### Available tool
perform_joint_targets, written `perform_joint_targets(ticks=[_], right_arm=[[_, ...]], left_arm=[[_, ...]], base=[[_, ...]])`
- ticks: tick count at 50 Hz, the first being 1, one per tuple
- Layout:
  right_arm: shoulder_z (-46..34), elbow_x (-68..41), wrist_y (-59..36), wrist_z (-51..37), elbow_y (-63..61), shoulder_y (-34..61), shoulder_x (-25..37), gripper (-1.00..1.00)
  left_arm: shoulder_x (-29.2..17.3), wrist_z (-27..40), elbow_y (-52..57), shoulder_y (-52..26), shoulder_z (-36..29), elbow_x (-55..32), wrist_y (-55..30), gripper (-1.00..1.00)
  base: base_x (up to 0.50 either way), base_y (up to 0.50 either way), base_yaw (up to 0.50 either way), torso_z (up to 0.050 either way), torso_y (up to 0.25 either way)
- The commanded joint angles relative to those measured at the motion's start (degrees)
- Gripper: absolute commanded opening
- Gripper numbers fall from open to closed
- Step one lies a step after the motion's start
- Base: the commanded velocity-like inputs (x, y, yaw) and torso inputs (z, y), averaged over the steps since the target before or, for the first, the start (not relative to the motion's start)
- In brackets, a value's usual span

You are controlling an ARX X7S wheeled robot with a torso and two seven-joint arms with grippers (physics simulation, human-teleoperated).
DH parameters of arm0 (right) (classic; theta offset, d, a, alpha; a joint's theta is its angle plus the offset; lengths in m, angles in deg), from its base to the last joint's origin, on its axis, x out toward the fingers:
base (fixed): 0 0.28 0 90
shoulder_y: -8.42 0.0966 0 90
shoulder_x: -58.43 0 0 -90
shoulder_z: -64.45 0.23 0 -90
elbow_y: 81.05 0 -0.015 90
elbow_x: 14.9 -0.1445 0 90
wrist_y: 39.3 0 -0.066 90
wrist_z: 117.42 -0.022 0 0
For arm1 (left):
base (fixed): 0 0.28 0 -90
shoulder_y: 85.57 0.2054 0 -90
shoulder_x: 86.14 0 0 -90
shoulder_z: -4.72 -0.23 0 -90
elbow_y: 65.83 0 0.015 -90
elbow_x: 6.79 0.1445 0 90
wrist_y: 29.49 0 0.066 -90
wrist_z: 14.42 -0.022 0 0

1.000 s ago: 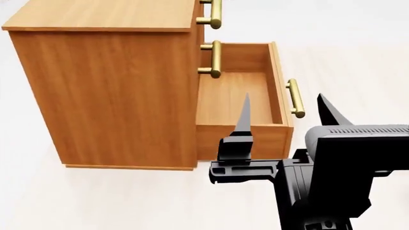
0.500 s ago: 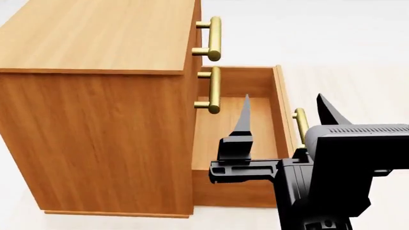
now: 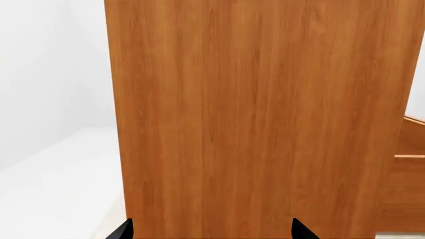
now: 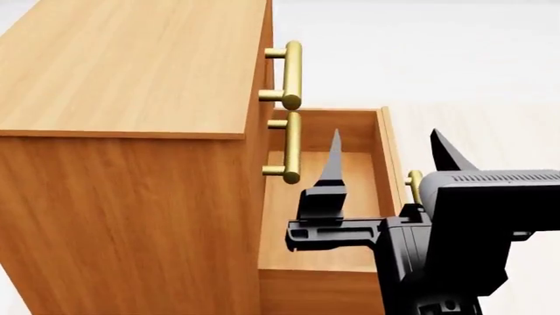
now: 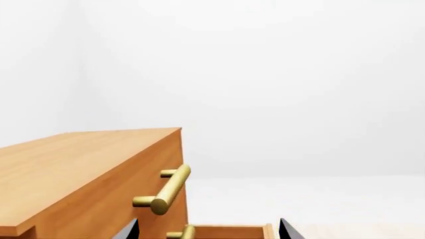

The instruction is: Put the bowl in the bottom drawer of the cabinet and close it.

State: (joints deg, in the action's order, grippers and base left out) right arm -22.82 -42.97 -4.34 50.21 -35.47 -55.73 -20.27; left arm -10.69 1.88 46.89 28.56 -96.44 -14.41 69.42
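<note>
The bowl appears in none of the views. The cabinet (image 4: 131, 131) fills the left of the head view, its side panel close before the left gripper (image 3: 211, 231), whose tips stand spread. Right of it the bottom drawer (image 4: 319, 216) is pulled out, and the right gripper (image 4: 389, 154) hangs spread above it.

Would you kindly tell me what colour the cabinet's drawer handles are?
The handles are brass-gold, against the light-brown wood cabinet; the head view shows them best.
</note>
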Motion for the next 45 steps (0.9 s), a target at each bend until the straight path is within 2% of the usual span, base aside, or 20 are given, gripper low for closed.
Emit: perform_joint_targets(ticks=[1,11,21,25,45], right_arm=[[-0.3,-0.1,0.5,-0.2,0.8,0.2,0.4,1.0],[-0.6,0.1,0.5,-1.0,1.3,0.1,0.9,1.0],[-0.2,1.4,1.0,-1.9,4.2,0.8,1.9,1.0],[1.5,-1.6,-0.6,-0.6,5.4,1.4,1.4,1.0],[-2.7,1.9,-4.0,-1.8,17.3,8.4,4.3,1.0]], left_arm=[[-0.5,0.6,0.0,-0.2,-0.5,-0.2,-0.1,1.0],[-1.0,0.9,-0.1,-0.2,-0.7,-0.7,0.3,1.0],[-1.4,1.3,-0.2,-0.3,-1.0,-0.9,0.4,1.0],[-1.5,1.4,-0.4,-0.4,-1.2,-1.0,0.6,1.0],[-2.3,2.1,0.1,-0.2,-1.7,-1.7,0.6,1.0]], base=[[0.5,0.0,0.0,0.0,0.0],[0.47,0.0,0.0,0.0,0.0],[0.0,0.0,0.0,0.0,0.0],[0.0,0.0,0.0,0.0,0.0],[0.0,0.0,0.0,0.0,0.0]])
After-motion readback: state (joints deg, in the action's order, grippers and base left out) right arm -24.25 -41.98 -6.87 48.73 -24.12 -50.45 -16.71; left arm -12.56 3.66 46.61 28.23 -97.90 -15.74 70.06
